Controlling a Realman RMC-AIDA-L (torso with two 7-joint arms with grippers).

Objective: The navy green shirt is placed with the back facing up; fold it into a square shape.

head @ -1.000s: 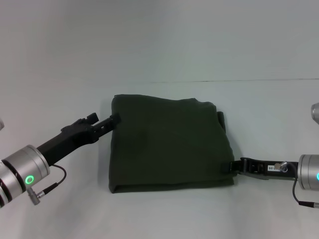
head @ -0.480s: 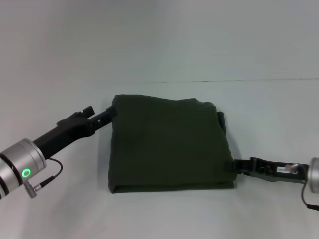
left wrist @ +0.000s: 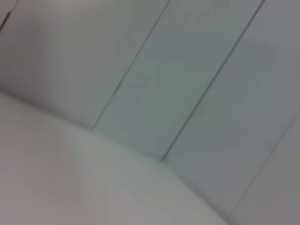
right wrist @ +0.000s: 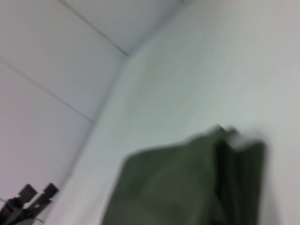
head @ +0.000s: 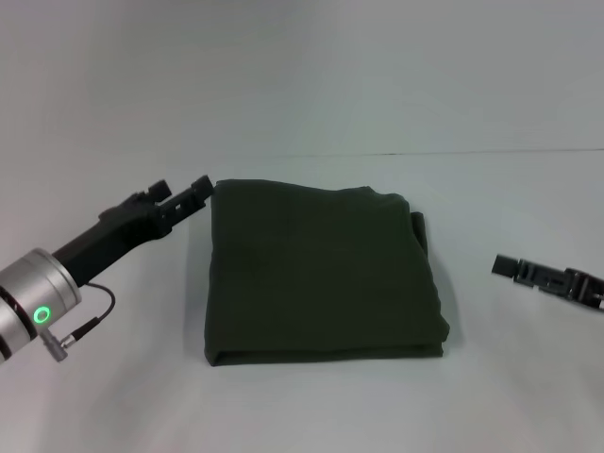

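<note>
The navy green shirt lies in the centre of the head view on the white table, folded into a neat, roughly square stack with its layered edges showing along the lower and right sides. A second ago only the right gripper touched it, at its lower right edge; the left hovered open over its upper left corner. Now the right has let go and both have drawn back. The left gripper sits just off the upper left corner, its fingers wide open and holding nothing. The right gripper has pulled well clear toward the right edge of the frame; whether its fingers are spread or pressed together I cannot tell. The shirt has kept its shape through the release, so the fold looks finished and the arms appear to be retreating. There are no containers in view.
</note>
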